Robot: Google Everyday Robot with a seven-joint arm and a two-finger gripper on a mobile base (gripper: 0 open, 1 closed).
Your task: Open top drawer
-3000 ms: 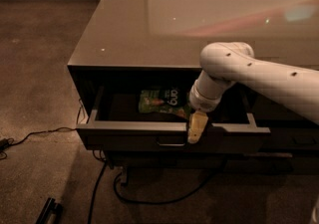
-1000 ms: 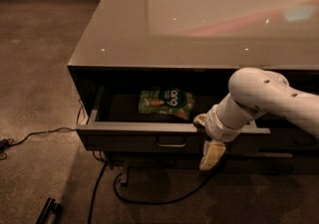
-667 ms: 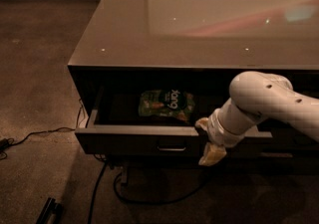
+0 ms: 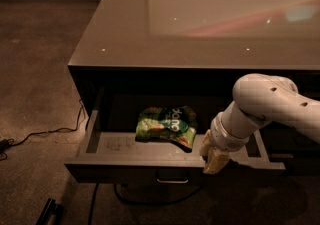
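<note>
Camera view is showing the wide, shallow dark grey-brown top drawer (image 4: 115, 171) standing well out from the front edge of the glossy dark bench (image 4: 130, 24), its grey tray interior exposed, so the opening is looking essentially done. A crumpled green snack bag (image 4: 167, 126) is lying inside, near the middle. The risk from here is probably overpulling: the drawer could be reaching its stop or tipping off its runners. An off-centre drag could also be twisting it, since the pale yellowish gripper (image 4: 216, 161) is sitting at the drawer's front rim, right of the small rectangular centre handle (image 4: 171, 180) and near the bag. The gripper is only slightly open, but whether it is clamping anything cannot be told; it seems to be touching the rim.
</note>
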